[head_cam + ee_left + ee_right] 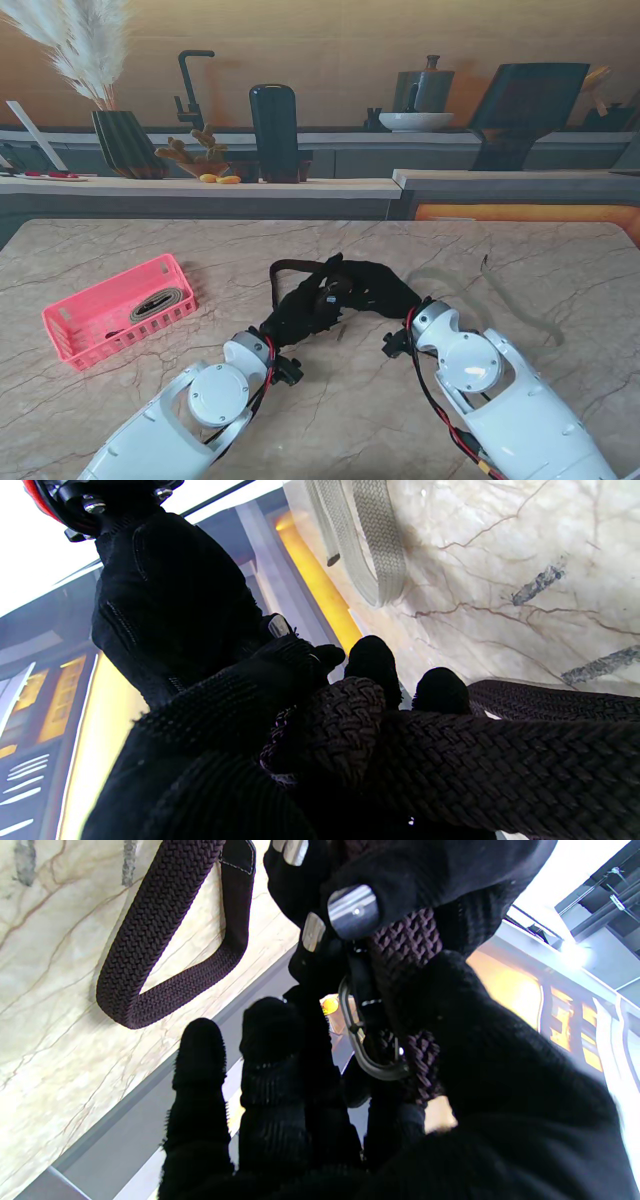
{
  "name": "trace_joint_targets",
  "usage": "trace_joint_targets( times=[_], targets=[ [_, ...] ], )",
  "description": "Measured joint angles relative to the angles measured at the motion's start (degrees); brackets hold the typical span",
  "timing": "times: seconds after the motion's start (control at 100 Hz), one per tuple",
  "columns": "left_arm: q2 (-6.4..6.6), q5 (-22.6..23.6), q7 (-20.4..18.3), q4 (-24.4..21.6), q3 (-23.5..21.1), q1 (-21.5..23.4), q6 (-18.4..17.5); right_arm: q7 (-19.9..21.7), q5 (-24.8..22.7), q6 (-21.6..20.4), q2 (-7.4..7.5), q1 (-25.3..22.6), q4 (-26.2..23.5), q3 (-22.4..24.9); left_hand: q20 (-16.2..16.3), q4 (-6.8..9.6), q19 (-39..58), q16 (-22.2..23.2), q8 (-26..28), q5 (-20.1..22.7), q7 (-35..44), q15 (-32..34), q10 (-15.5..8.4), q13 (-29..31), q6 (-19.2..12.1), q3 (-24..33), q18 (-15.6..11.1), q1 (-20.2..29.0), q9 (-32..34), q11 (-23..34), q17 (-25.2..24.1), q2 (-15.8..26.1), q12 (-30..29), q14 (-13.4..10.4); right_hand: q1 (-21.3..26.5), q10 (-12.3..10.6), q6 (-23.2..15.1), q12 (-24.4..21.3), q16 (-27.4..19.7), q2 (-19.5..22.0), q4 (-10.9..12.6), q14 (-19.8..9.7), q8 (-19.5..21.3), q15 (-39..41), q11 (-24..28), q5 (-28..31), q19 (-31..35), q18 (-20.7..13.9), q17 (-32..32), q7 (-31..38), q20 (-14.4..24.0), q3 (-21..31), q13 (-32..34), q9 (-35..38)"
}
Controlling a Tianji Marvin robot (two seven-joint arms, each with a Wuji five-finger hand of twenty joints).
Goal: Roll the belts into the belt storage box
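The marble surface (120,260) carries everything, and the pink belt storage box (75,322) sits at about nine o'clock from the two hands, well apart from them, with one tan belt (160,302) already coiled inside it. Out at about three o'clock a pale belt (470,285) lies loose, untouched. The dark braided belt (290,268) is the one in work: most of it is bunched between the hands at the centre, with a loop trailing off toward ten o'clock. The left hand (305,310) has its gloved fingers (370,660) part open against the strap, and the right hand (375,285) is clamped on the buckle end, where the metal buckle (367,1040) shows between its fingers. I judge the rolling to be at its start, so the buckle should stay pinned as the core while the left hand feeds strap around it under light, even tension. Keep the strap flat, not twisted, and draw the trailing loop in gradually, or the coil will spring loose before it reaches the box.
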Motion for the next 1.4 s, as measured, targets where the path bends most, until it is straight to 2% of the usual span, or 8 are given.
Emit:
trace_joint_targets(
  times=[0.5, 0.61, 0.66, 0.7, 0.76, 0.85, 1.07, 1.4],
  targets=[
    [-0.38, -1.4, 1.4, 0.1, -0.2, 0.6, -0.1, 0.2, 2.6, -0.2, -0.13, -0.2, 0.4, 0.3, 1.5, 0.00, 0.6, 0.8, 0.7, 0.1, 0.9, 1.4, 0.9, 0.0, 0.4, -3.2, 0.0, 1.2, -0.3, 3.0, 0.0, 1.5, 2.0, -1.1, 0.1, 0.0, 0.0, -10.9, -8.9, -2.4, 0.0, 1.5, -5.0, -16.3, -11.1, 2.4, -3.1, 0.9, 1.0, -1.2, -2.0, 2.7, 4.7, 7.2],
    [-0.52, -2.0, 1.9, 0.1, -0.2, 0.9, -0.2, 0.5, 3.8, -0.1, -0.13, -0.1, 0.5, 0.3, 1.5, 0.00, -0.1, 0.7, 2.4, 0.1, 4.5, -0.5, 1.0, 0.0, 0.4, -3.7, 0.0, 1.1, -0.1, 3.7, 0.0, 1.4, 1.7, -1.0, 0.7, 1.1, 0.7, -13.7, -10.9, -5.3, -3.8, 2.8, -9.2, -18.7, -15.4, 6.0, -3.1, 0.9, 4.1, -1.1, -3.5, 6.4, 8.1, 10.9],
    [-0.66, -2.4, 2.4, 0.1, -0.2, 1.1, -0.2, 0.1, 3.6, -0.3, -0.14, -0.1, 0.5, 0.3, 0.1, -0.05, -3.7, -0.4, 3.1, 0.1, 5.8, -5.5, 1.0, -2.5, 0.9, -2.9, 0.0, -0.4, -0.4, 1.3, -1.8, 1.4, -3.3, 0.7, 0.6, 1.2, 0.9, -14.6, -10.9, -6.0, -4.3, 2.9, -10.4, -18.8, -16.3, 6.8, -2.7, 0.9, 5.6, -1.1, -4.0, 7.2, 8.9, 11.5],
    [-0.79, -2.7, 2.6, 0.1, -0.3, 1.2, -0.2, -1.2, 2.8, -0.6, -0.21, -0.1, 0.5, 0.3, -1.6, -0.09, -7.5, -4.0, 3.4, 0.1, 5.9, -9.9, 1.3, -5.7, 1.0, -0.7, 0.1, -5.5, -6.0, -1.1, -4.3, 1.4, -14.9, 1.4, 0.6, 1.7, 1.4, -14.9, -11.0, -7.1, -5.0, 3.4, -11.2, -19.3, -16.8, 8.1, -2.0, 0.9, 6.6, -0.7, -4.1, 7.9, 9.8, 13.3],
    [-0.94, -3.6, 2.6, 0.1, -0.5, 1.2, -0.2, -4.6, 0.2, -1.3, -0.49, -0.4, 0.3, 0.4, -5.5, -0.02, -13.6, -10.7, 3.5, 0.1, 6.3, -16.6, 5.3, -10.2, 1.2, 0.9, 1.2, -10.0, -14.6, -11.7, -8.0, 2.5, -30.6, 2.1, 0.6, -3.0, 2.0, -14.3, -11.2, -7.3, -5.0, 3.3, -11.3, -19.4, -14.2, 8.3, -1.4, 0.9, 7.1, -0.2, -4.1, 8.5, 10.7, 18.0],
    [-1.04, -4.4, 2.1, 0.3, -0.9, 1.1, -0.2, -7.0, -1.3, -2.2, -1.11, -1.4, -0.9, 1.4, -10.6, 0.02, -19.5, -18.7, 4.6, 0.1, 8.6, -24.5, 6.3, -12.9, 1.7, 1.1, 1.2, -13.2, -15.5, -17.6, -10.3, 2.5, -40.7, 2.5, 0.6, -3.6, 2.0, -14.2, -11.2, -7.7, -5.1, 3.3, -11.3, -19.4, -13.6, 8.8, -0.7, 0.9, 7.8, 0.1, -4.2, 8.5, 11.2, 19.5],
    [-1.19, -7.7, 0.3, 0.8, -1.1, 0.0, 2.9, -10.2, -6.9, -4.1, -1.56, -3.0, -4.7, 4.0, -17.7, 0.08, -22.9, -27.7, 12.4, 1.3, 23.7, -31.3, 7.6, -14.4, 2.5, 1.0, 1.3, -14.0, -13.0, -19.7, -12.3, 1.3, -47.2, 2.5, 0.6, -3.7, 2.1, -14.2, -11.2, -8.1, -5.6, 3.2, -11.3, -19.4, -13.6, 8.9, 0.5, 0.8, 8.6, 0.2, -4.3, 9.0, 11.6, 19.6],
    [-1.22, -13.3, -2.8, 0.8, -2.1, 0.1, 4.0, -13.4, -19.4, -9.6, -1.04, -3.5, -9.1, 8.5, -19.8, 0.08, -22.1, -30.4, 17.2, 17.8, 31.0, -31.0, 8.3, -11.7, 3.1, -1.8, 0.1, -12.4, -3.7, -19.9, -12.1, 3.3, -47.9, 3.9, -0.2, -5.6, 1.6, -14.2, -11.6, -8.1, -5.6, 1.8, -11.3, -20.0, -13.2, 9.0, 0.7, 0.4, 8.6, 0.8, -5.5, 9.0, 11.6, 19.6]
  ],
)
